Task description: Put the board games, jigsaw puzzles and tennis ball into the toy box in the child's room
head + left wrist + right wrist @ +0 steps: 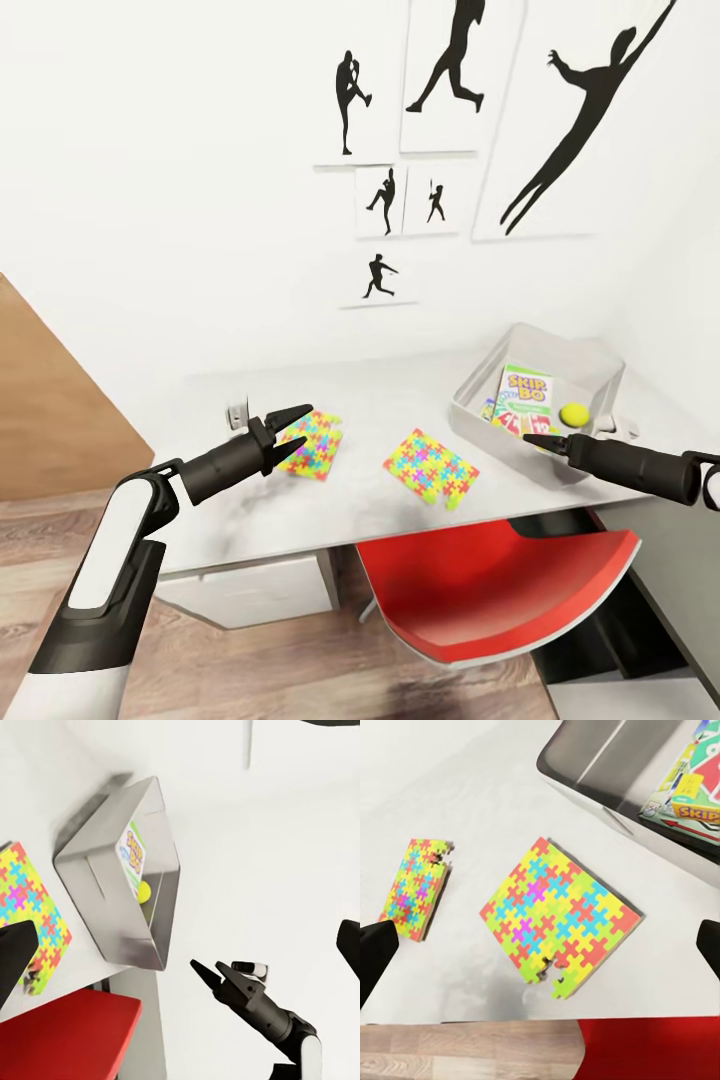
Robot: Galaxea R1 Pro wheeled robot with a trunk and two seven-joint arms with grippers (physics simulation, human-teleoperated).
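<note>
The counter (400, 400) is seen under both arms, with a red chair (500, 590) pushed below it. The toy box (470, 395) is set on the counter, just past the right fingers (533, 438). Inside the toy box, the Skip-Bo board game (524, 390) is already leaning upright against the side, and more coloured boxes are peeking out beside it, but how many cannot be told. The tennis ball (574, 414) is also put inside the toy box, close to the right fingers. So a good part of the job looks done.

Two jigsaw puzzles are still left out on the counter. One jigsaw puzzle (431, 466) is lying between the two sets of fingers. The other jigsaw puzzle (313, 444) is lying right by the tips of the left fingers (295, 430), maybe touching them.

The left fingers are spread apart and nothing is held in them. The right fingers are spread apart, and nothing is held there either. Both puzzles still have to be picked up and put in the toy box.
</note>
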